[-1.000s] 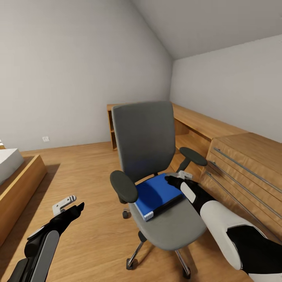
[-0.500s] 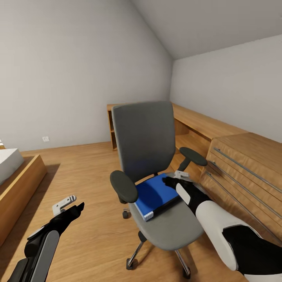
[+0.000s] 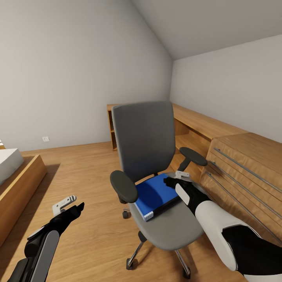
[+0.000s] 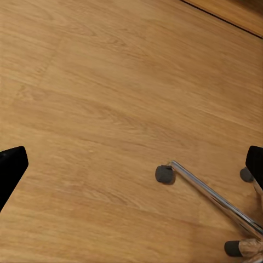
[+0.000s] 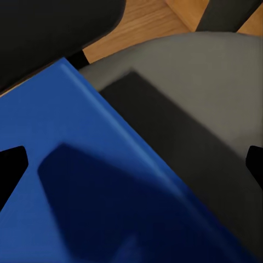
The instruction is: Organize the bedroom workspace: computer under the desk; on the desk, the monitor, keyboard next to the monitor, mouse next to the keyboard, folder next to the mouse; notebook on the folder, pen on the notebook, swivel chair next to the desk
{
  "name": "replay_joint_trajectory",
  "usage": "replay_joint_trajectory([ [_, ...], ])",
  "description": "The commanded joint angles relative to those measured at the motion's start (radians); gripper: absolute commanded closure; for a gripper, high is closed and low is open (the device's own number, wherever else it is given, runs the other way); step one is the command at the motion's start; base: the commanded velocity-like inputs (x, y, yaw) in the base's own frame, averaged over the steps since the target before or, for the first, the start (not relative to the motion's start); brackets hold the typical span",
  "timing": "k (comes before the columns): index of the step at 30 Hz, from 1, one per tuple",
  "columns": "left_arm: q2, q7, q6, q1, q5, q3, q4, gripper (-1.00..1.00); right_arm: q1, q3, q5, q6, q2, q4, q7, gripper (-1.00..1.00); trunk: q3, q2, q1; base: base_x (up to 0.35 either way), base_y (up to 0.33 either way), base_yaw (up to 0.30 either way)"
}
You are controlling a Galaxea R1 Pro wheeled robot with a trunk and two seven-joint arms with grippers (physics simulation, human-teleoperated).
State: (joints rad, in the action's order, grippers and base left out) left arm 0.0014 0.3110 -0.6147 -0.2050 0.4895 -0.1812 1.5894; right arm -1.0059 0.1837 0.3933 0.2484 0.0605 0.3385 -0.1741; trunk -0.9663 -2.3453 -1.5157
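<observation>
The swivel chair (image 3: 145,137) stands in the middle of the room, grey seat and back toward me, black armrests at both sides. A blue folder (image 3: 154,194) lies flat on its seat. My right gripper (image 3: 174,179) hovers just above the folder's far right corner, open. In the right wrist view the folder (image 5: 66,164) and the grey seat (image 5: 208,109) lie close below the gripper (image 5: 131,170), jaws spread wide with nothing between them. My left gripper (image 3: 72,205) hangs open low over the floor, left of the chair. Its wrist view catches a chrome leg (image 4: 208,192) of the chair's base.
A light-wood drawer chest (image 3: 243,164) stands close on the right of the chair. A low wooden shelf unit (image 3: 196,121) runs along the far wall behind it. A bed platform (image 3: 15,176) sits at the left edge. Oak floor (image 3: 86,168) lies open to the left of the chair.
My right gripper has shifted a little left and further over the folder's corner. The left arm, the chair and the folder have not moved.
</observation>
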Motion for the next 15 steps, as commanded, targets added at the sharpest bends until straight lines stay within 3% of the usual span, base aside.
replay_joint_trajectory([
  [1,0.000,0.008,-0.004,-0.001,0.011,0.000,0.001,-1.00,0.000,0.009,0.007,0.005,-0.001,0.002,-0.009,-1.00,-0.001,0.000,0.000,0.000,0.000,0.000],
  [11,0.000,0.009,-0.005,-0.001,0.015,-0.007,0.007,-1.00,0.000,0.012,0.004,0.009,-0.001,0.002,-0.025,-1.00,-0.001,0.000,0.000,0.000,0.000,0.000],
  [15,0.000,0.010,-0.004,-0.001,0.015,-0.009,0.007,-1.00,0.000,0.012,0.004,0.009,-0.001,0.002,-0.026,-1.00,-0.014,-0.028,-0.015,0.000,0.000,0.000],
])
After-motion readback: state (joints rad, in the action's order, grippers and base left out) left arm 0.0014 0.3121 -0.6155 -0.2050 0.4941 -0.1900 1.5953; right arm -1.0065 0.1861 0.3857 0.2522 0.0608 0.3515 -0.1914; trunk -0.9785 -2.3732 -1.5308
